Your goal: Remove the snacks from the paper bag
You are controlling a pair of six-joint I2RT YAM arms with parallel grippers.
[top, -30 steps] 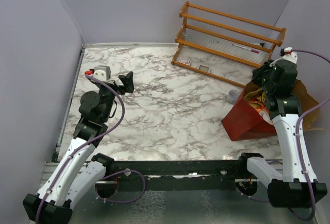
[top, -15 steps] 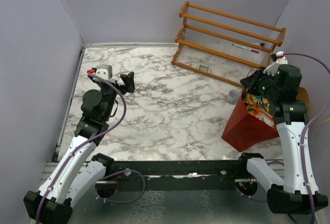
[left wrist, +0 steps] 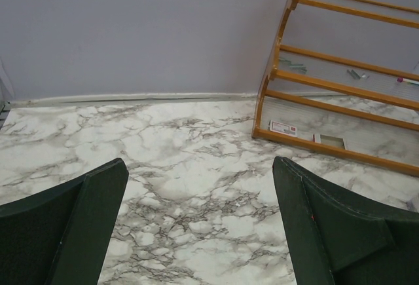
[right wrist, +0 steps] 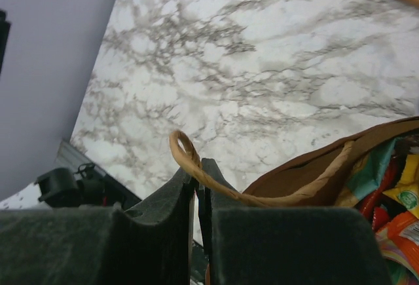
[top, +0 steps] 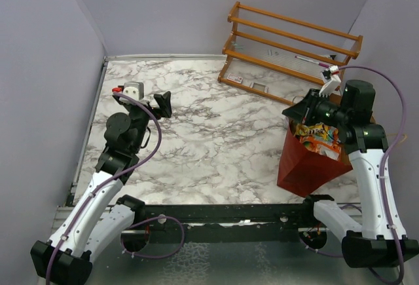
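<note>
On the right side of the table (top: 216,141), toward its near edge, I see the bag (top: 302,166) standing with its mouth up. The snacks (top: 319,142) are inside it, with orange, yellow and red showing at the top. My right gripper (right wrist: 196,175) is pinched together on the bag's handle (right wrist: 185,149), and the string loop pokes out just above the grip. Over the far left of the table my left gripper (left wrist: 200,167) hangs with its jaws wide apart, facing the far wall. The rack (top: 291,49) sits at the far right, beyond the bag.
</note>
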